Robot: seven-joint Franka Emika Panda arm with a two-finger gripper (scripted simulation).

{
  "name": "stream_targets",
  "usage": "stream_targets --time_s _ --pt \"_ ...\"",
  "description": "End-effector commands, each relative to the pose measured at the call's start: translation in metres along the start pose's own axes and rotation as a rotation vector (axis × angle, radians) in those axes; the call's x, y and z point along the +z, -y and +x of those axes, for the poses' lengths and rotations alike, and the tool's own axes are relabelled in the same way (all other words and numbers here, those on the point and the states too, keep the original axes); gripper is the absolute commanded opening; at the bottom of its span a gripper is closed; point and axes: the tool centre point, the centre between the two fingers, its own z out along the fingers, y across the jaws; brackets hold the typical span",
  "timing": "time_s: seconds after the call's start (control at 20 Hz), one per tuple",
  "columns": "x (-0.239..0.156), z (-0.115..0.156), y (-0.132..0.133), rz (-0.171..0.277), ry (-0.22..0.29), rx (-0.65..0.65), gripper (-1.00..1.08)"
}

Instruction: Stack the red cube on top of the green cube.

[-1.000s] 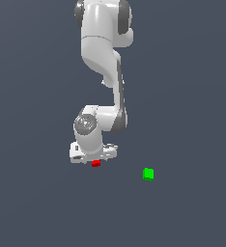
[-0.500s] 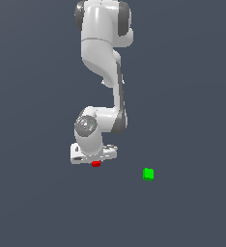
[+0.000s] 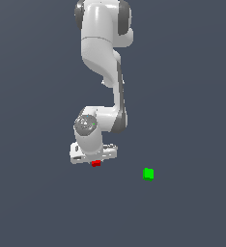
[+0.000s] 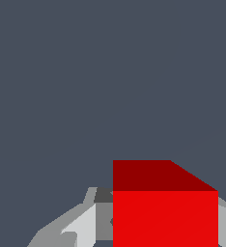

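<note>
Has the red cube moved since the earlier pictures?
No clear move: the red cube sits as far from the green cube as before, under the end effector.

Grey floor (image 3: 37, 202) bears the green cube (image 3: 148, 174)

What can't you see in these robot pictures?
- End effector fingers: exterior view, hidden behind the hand and too small; squeezing or not is unclear.
- Red cube: wrist view, cut off by the picture edge.
- Green cube: absent from the wrist view.
</note>
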Motion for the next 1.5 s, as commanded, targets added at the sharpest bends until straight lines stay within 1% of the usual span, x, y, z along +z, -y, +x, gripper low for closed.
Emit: stream_targets --time_s 0.0,0.2,0.5,0.75,1.15,1.3,1.45 --pt "-0.007 0.0 0.0 -0.001 -0.002 0.0 -1.0" --pt "-0.029 0.0 0.0 -0.001 -0.002 0.0 -1.0" --pt "-0.072 -0.001 0.0 -0.001 -0.002 0.0 -1.0" --pt "-0.092 0.0 0.0 -0.001 -0.002 0.0 -1.0" --pt "-0.095 0.002 0.003 -0.001 -0.003 0.0 -1.0" --pt "-0.092 0.006 0.014 -0.001 -0.003 0.0 -1.0" --pt "-0.088 0.013 0.032 -0.001 -0.003 0.0 -1.0"
